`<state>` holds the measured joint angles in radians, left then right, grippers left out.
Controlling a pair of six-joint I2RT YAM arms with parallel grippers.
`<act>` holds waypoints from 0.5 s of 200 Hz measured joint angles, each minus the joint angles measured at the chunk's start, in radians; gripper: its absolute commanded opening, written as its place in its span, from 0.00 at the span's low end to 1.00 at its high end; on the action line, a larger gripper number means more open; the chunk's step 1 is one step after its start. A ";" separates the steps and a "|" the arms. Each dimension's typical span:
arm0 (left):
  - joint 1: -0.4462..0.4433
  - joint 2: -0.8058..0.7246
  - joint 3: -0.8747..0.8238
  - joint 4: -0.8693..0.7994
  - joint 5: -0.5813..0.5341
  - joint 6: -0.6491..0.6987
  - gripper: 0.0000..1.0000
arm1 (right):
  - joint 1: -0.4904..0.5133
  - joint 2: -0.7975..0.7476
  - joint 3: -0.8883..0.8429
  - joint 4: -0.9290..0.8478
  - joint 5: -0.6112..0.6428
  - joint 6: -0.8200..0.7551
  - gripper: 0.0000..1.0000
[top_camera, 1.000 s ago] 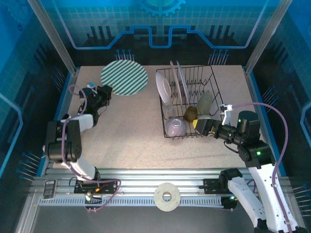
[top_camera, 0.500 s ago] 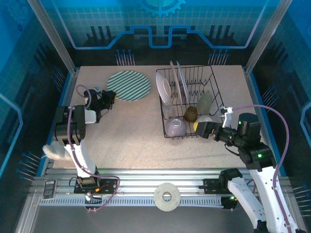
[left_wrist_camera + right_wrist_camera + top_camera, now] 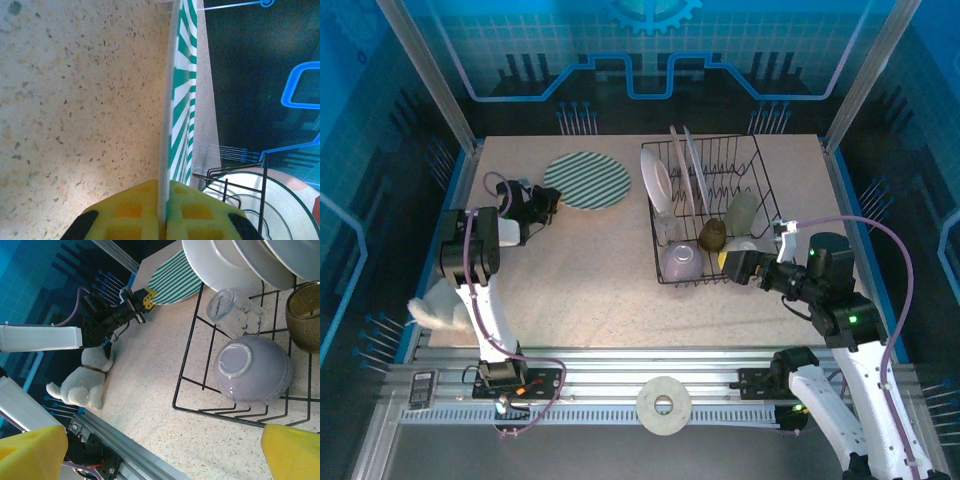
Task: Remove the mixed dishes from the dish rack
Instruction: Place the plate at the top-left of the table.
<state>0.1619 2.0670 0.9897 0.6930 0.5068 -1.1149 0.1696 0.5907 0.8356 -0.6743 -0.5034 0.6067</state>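
Green-striped plate lies low and nearly flat over the far left of the table in the top external view, just left of the dish rack. The left gripper is at its near-left rim. The right gripper hangs at the rack's near right corner. Inside the rack stand three upright plates, a brown cup and a lavender bowl.

From the left wrist, the yellow pads are closed on the striped plate's rim, and the plate runs away from them edge-on. I cannot tell whether its underside touches the table.

From the right wrist, the yellow fingertips stand wide apart with nothing between them. Beyond them the lavender bowl sits upside down in the rack's near corner. A clear glass lies tipped just behind it, with the brown cup to its right and the white plates above. A white plush dog lies at the table's left edge, well clear of the dishes.

The step in hand looks like setting the striped plate down outside the rack. The left arm's next move would be to settle the plate flat, let go of the rim and draw back without dragging it. The right arm seems poised to take the bowl or the cup. It would need to come in over the rack's wires and close on a rounded, slippery wall.
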 measured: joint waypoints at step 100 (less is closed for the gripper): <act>0.027 0.002 0.089 -0.121 0.020 0.063 0.99 | 0.000 0.005 -0.013 -0.018 0.056 -0.006 1.00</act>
<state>0.1894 2.0693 1.0786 0.5720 0.5270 -1.0523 0.1696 0.5953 0.8227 -0.6926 -0.4473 0.6003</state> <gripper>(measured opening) 0.967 0.999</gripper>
